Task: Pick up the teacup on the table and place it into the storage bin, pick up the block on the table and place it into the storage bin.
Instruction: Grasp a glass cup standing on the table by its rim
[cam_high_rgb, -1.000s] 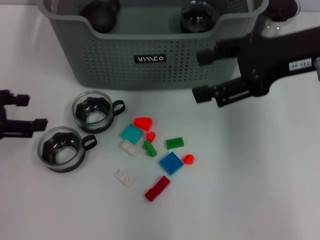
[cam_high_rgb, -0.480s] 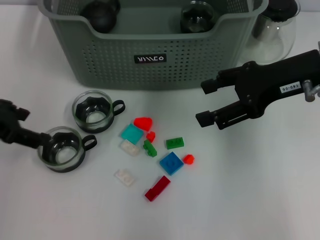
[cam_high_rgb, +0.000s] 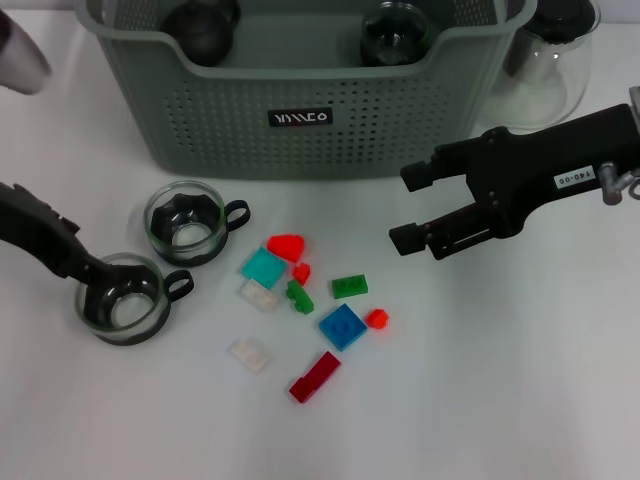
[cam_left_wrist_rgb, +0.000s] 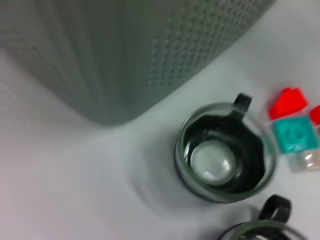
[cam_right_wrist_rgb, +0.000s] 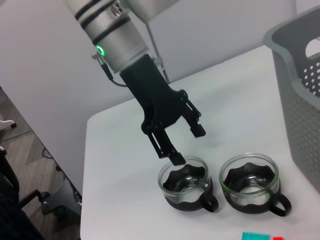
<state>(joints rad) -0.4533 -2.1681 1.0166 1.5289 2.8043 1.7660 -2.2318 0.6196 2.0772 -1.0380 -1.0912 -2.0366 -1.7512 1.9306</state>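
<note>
Hovering my left gripper (cam_right_wrist_rgb: 185, 145), fingers spread wide, at the near teacup's (cam_high_rgb: 122, 297) rim; it's on the table (cam_high_rgb: 500, 400) before the storage bin (cam_high_rgb: 300, 90). Right gripper (cam_high_rgb: 410, 207) open above the blocks (cam_high_rgb: 310, 300).

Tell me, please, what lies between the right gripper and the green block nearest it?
Bare white table, as the head view shows; the right gripper, open, hovers above and beyond the green block.
</note>
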